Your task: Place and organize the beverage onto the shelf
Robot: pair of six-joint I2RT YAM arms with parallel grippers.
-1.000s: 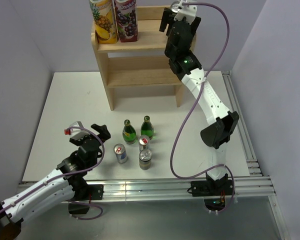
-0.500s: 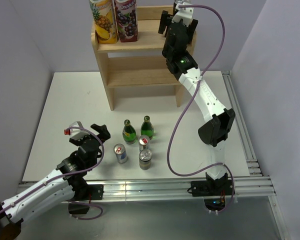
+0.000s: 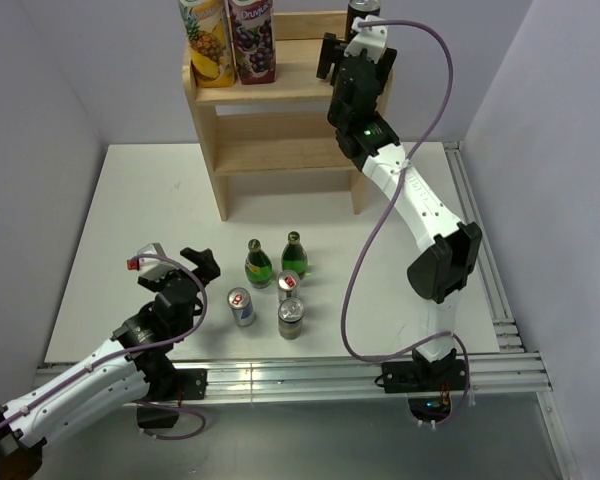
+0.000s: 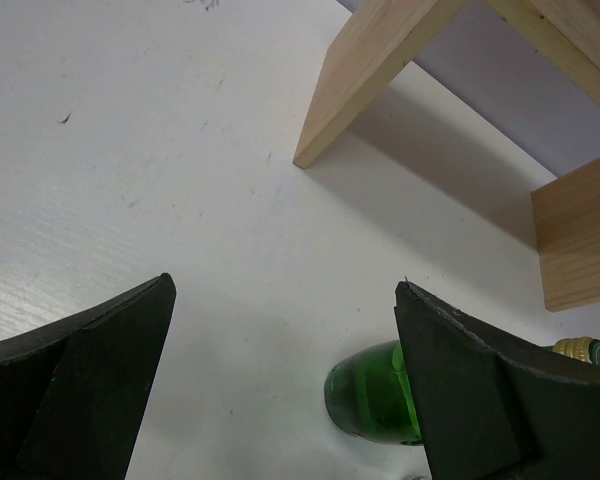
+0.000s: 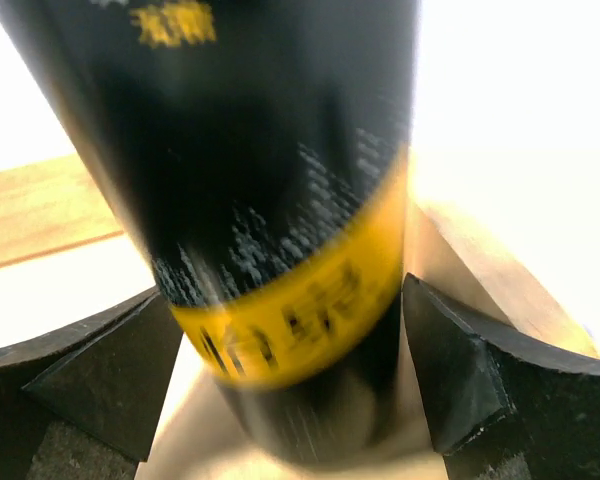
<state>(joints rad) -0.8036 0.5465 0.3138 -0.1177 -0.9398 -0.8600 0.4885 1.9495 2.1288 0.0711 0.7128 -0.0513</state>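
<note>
The shelf (image 3: 280, 150) stands at the back of the table. A black can with a yellow band (image 3: 363, 7) stands at the right end of its top tier. It also shows blurred in the right wrist view (image 5: 280, 200). My right gripper (image 3: 352, 40) is open just in front of the can, with a finger on each side and narrow gaps (image 5: 290, 380). My left gripper (image 3: 175, 262) is open and empty, low over the table at the front left (image 4: 285, 380). A green bottle (image 4: 372, 395) lies just past its right finger.
Two juice cartons (image 3: 208, 40) (image 3: 252, 38) stand at the left end of the top tier. Two green bottles (image 3: 257, 264) (image 3: 295, 253) and three cans (image 3: 241, 305) (image 3: 289, 284) (image 3: 291, 317) stand grouped at the table's front middle. A metal rail (image 3: 280, 375) runs along the near edge.
My right gripper has moved down a little by the black can on the top tier's right end, still open. The left arm has not moved.
</note>
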